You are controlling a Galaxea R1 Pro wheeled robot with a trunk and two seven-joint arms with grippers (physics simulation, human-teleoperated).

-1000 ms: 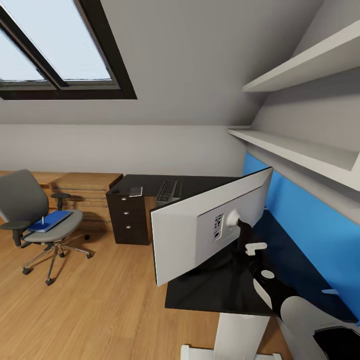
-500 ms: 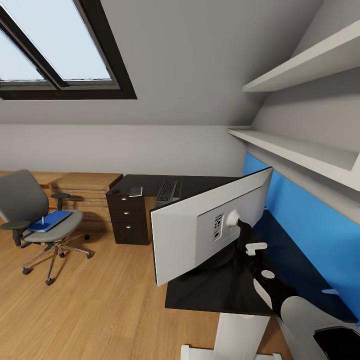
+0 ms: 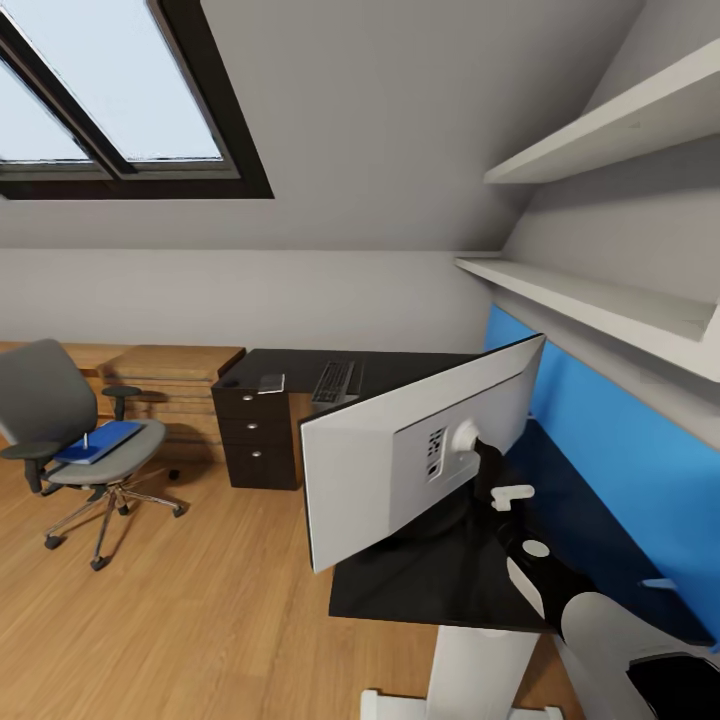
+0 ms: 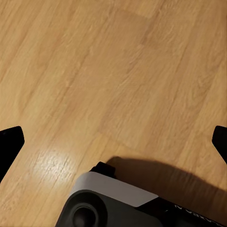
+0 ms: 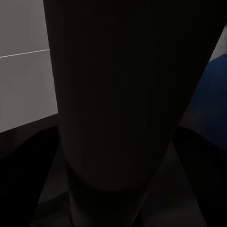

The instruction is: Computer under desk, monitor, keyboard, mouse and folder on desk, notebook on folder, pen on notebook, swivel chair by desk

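monitor (image 3: 420, 455) on desk (image 3: 300, 360), right gripper (image 3: 500, 495) at its stand, grip unclear | keyboard (image 3: 334, 381) on desk | folder (image 3: 100, 441) on swivel chair (image 3: 60, 430), unmoved | left gripper (image 4: 113, 142) spread wide, empty

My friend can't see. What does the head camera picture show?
A big monitor, white back toward us, stands on a black desk, with the robot's right arm at its stand. A grey swivel chair holding a blue folder sits on the wood floor.

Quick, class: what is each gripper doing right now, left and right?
Left gripper: open, holding nothing, over the wood floor.
Right gripper: at the monitor stand; its grip cannot be told.
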